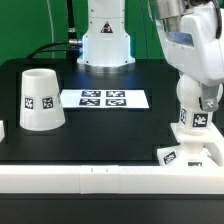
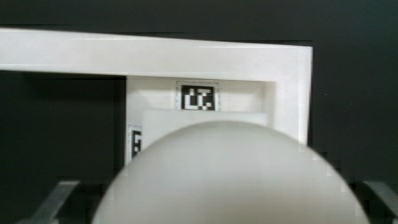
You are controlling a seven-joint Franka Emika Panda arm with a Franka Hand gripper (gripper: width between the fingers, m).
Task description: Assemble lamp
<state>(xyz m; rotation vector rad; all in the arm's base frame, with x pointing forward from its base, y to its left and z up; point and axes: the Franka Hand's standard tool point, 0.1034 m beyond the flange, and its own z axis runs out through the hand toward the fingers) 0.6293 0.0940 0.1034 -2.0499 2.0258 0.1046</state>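
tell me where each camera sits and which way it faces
exterior view: off the arm, raised, opposite the arm's pedestal, facing across the table over the shade and marker board; the arm and gripper show at the exterior view's right.
wrist view: on the wrist, looking down past the held bulb onto the base; both fingers show.
shared: the bulb and the base.

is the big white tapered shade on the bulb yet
No, the large tapered white plastic shade stands by itself on the black table at the exterior view's left.
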